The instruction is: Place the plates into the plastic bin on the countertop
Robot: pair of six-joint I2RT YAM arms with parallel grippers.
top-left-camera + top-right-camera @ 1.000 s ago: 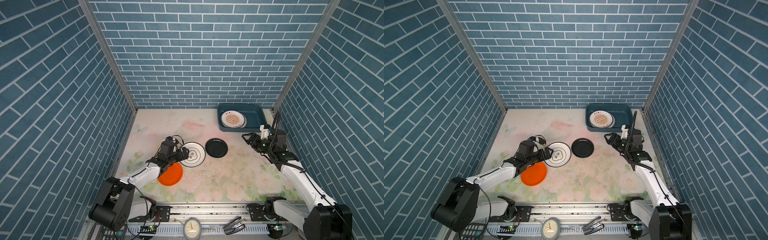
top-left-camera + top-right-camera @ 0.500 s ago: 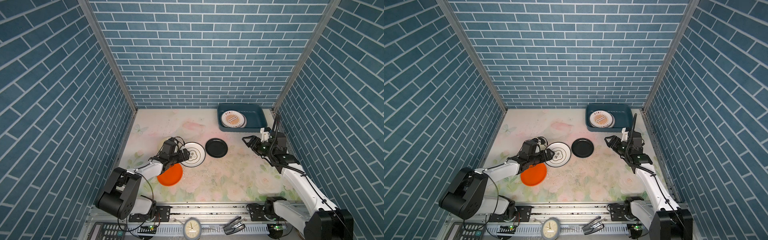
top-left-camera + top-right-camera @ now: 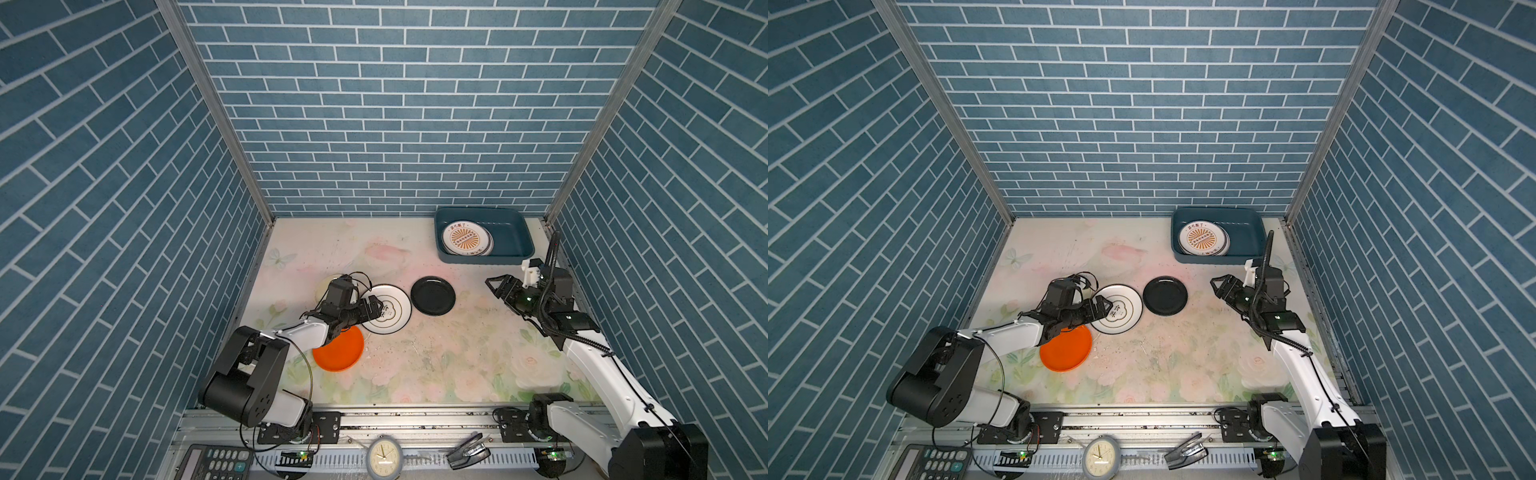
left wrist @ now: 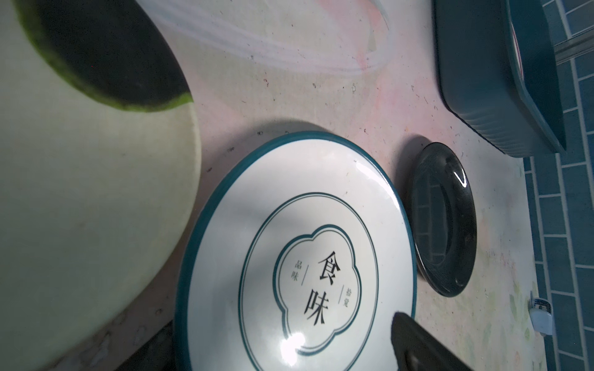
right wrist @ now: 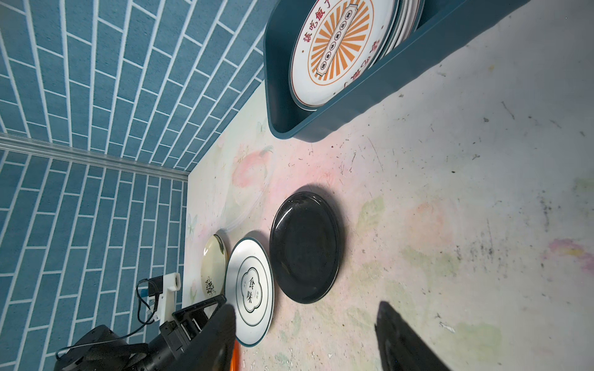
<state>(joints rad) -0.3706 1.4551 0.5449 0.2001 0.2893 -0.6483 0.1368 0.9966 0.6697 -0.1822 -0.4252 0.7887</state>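
On the countertop lie an orange plate, a teal-rimmed white plate and a black plate. A cream plate is half hidden behind the left arm. The plastic bin at the back right holds stacked plates, with a sunburst one on top. My left gripper is open at the white plate's near-left rim. My right gripper hangs open and empty to the right of the black plate.
Brick-patterned walls close in on three sides. On the front rail are a small clock, a calculator and a black clip. The left forearm lies over the orange plate's back edge.
The right gripper has drifted slightly forward, away from the bin. The left arm's shoulder links have swung while its gripper stayed at the white plate's rim.
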